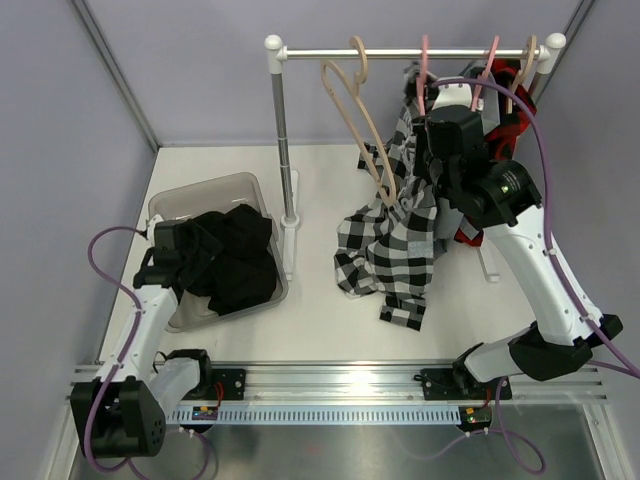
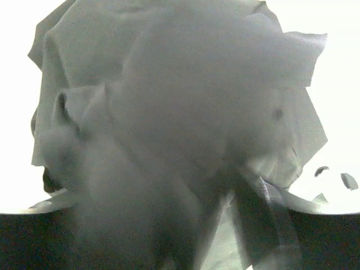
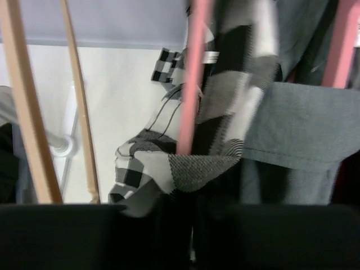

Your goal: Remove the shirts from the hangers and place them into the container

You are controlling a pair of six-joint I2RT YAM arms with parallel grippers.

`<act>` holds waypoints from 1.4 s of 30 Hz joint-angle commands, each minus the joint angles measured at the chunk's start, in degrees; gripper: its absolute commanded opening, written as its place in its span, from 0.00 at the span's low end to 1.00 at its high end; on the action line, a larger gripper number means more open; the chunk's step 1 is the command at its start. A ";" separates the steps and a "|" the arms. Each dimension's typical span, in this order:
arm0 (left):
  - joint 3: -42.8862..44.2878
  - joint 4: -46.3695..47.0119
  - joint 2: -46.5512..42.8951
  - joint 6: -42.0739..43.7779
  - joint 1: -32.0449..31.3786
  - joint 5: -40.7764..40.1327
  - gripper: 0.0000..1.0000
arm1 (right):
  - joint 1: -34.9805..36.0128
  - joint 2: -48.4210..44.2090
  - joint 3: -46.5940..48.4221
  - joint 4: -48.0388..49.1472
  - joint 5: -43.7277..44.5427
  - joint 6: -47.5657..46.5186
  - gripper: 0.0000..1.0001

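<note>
The black shirt (image 1: 235, 265) lies bunched in the smoky container (image 1: 200, 190) at the left. My left gripper (image 1: 175, 240) sits low at the pile's left edge with its fingers buried; blurred cloth (image 2: 180, 112) fills the left wrist view. The black-and-white plaid shirt (image 1: 390, 245) hangs from a pink hanger (image 1: 424, 70) and trails onto the table. My right gripper (image 1: 432, 150) is up at it. In the right wrist view its dark fingers stand close together (image 3: 191, 225) around a plaid fold (image 3: 185, 163) beside the pink hanger (image 3: 191, 84). The grey shirt (image 3: 298, 129) hangs just to the right.
A bare tan hanger (image 1: 355, 115) hangs tilted on the metal rail (image 1: 330, 50), left of the plaid shirt. The rail's post (image 1: 285, 140) stands between container and shirt. A red-and-black shirt (image 1: 505, 90) hangs behind the right arm, with another pink hanger (image 1: 490, 60) and another tan one (image 1: 528, 55).
</note>
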 commanded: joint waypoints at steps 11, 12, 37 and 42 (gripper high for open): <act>16.48 2.33 -10.17 15.49 -15.62 3.45 0.99 | -0.58 -0.38 8.07 7.82 2.68 -5.70 0.00; 17.62 3.11 -10.52 17.07 -18.26 3.09 0.99 | -0.58 -1.52 8.33 8.00 2.06 -5.70 0.00; 24.06 -2.78 5.02 30.00 -38.23 -13.17 0.99 | -0.49 -11.11 5.70 2.99 -10.59 -1.49 0.00; 23.34 2.42 16.50 30.97 -38.23 -15.73 0.99 | -0.49 -14.62 4.38 1.68 -12.44 -0.61 0.00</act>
